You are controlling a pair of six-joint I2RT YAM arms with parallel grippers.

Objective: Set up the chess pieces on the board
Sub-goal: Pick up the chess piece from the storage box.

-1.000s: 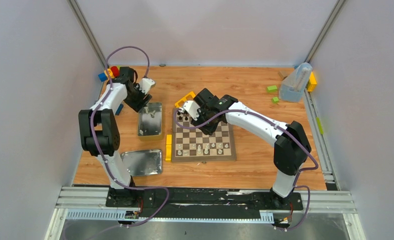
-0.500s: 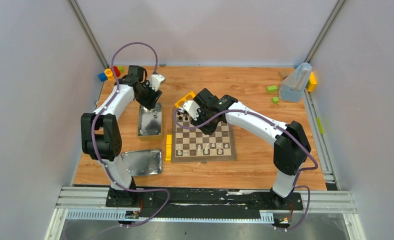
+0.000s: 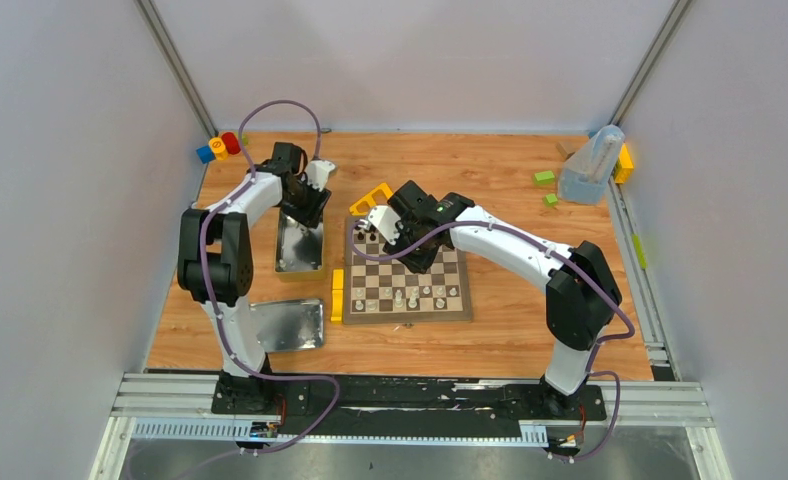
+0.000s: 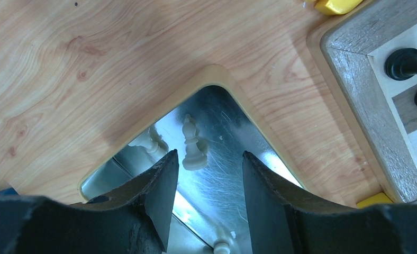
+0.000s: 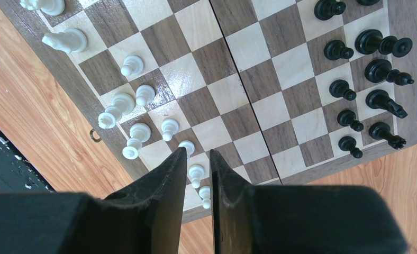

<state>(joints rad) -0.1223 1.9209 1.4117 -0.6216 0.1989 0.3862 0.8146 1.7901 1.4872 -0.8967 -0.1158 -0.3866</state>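
The board [image 3: 407, 316] lies mid-table. Black chess pieces [image 5: 376, 70] stand along one end of it, and white chess pieces [image 5: 116, 109] along the other. My right gripper [image 5: 198, 153] hangs high over the middle of the board, also seen as the right gripper [image 3: 378, 222] from above. It is open by a narrow gap and holds nothing. White pawns show far below the gap. My left gripper [image 4: 209, 159] is open above the far end of an open metal tin [image 4: 238, 159]. A white bishop [image 4: 194, 146] lies on its side in the tin just ahead of the left finger. Another white piece [image 4: 222, 246] lies nearer.
The tin's lid [image 3: 285, 325] lies near the left arm's base. Yellow blocks [image 3: 337, 293] sit at the board's left edge, and another yellow block [image 3: 370, 197] at its far corner. Coloured blocks [image 3: 220, 148] are back left. Green blocks [image 3: 543, 178] and a clear container [image 3: 590, 165] are back right.
The left arm has swung right and forward over the tin's far end, and its jaws have narrowed. The right arm has hardly moved.
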